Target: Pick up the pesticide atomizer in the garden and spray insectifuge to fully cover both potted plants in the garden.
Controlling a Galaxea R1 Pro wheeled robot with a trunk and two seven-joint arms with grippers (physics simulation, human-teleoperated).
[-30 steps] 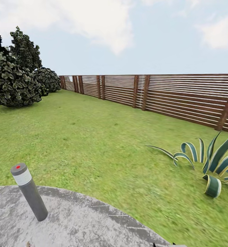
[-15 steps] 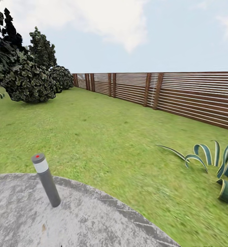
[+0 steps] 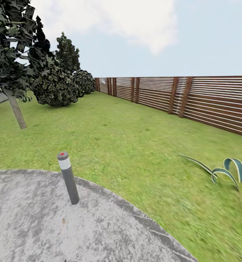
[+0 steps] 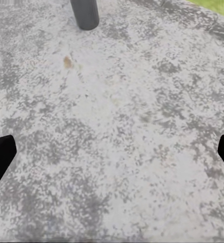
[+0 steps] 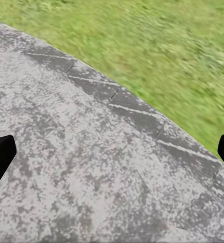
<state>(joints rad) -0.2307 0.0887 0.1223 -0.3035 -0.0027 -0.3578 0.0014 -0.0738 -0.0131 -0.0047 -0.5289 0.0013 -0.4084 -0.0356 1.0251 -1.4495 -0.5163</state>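
The garden lies ahead of me: a green lawn (image 3: 117, 138), a round grey paved patio (image 3: 44, 218) and a brown slatted fence (image 3: 208, 102). The pesticide atomizer and the potted plants are out of view. My left gripper (image 4: 112, 162) hangs open over the speckled patio paving, its dark fingertips (image 4: 0, 157) far apart with nothing between them. My right gripper (image 5: 112, 157) is also open, above the patio's curved rim (image 5: 137, 114) where the paving meets the grass (image 5: 157, 45).
A grey bollard lamp (image 3: 68, 178) with a white band stands at the patio's edge; its base (image 4: 84, 12) is close to the left gripper. A white-striped agave (image 3: 230, 171) grows at the right. Dark bushes (image 3: 55, 85) and a thin tree trunk (image 3: 17, 112) stand at the far left.
The whole picture has slid to the right, so the camera has turned left. More bushes and a tree have come into view, and the agave is nearly out of frame.
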